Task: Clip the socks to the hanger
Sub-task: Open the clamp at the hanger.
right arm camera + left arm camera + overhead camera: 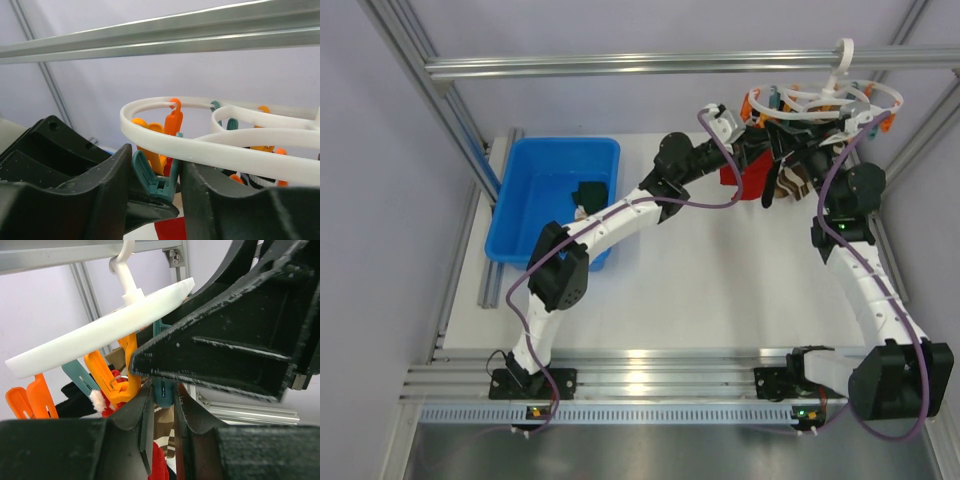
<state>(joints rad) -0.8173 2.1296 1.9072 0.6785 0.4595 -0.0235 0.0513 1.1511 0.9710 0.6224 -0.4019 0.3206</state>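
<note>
The right end effector (157,170) pinches a teal peg (150,176) just under the hanger (210,150) ring, while the nearly closed left end effector (162,405) below that ring apparently holds a teal peg too.

The white table (720,290) carried a blue bin (535,205) at its far left, flat on the top and close to the left edge. The left arm base (530,382) and right arm base (788,384) were bolted along its near edge. Overhead, an aluminium crossbar (620,65) bore the hanger (825,100) by its hook.
</note>
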